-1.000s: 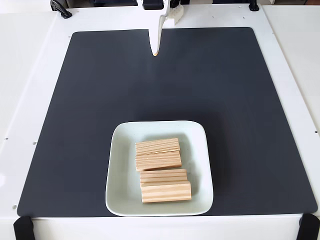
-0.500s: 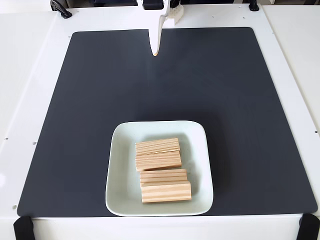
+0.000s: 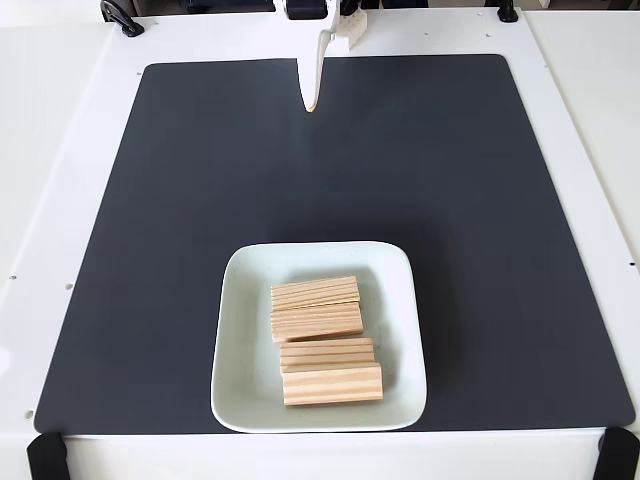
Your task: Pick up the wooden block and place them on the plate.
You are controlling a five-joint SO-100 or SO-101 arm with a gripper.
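Note:
Several pale wooden blocks [image 3: 320,340] with striped grain lie side by side in a column on the mint-white square plate [image 3: 243,340], near the front of the dark mat. My white gripper [image 3: 311,105] hangs at the top middle of the fixed view, far behind the plate, its fingers closed together into one thin point with nothing between them.
A large dark mat [image 3: 150,220] covers the white table [image 3: 40,150]. Black clamps sit at the front corners [image 3: 46,455] and at the back edge [image 3: 120,18]. The arm's base stands at the top middle.

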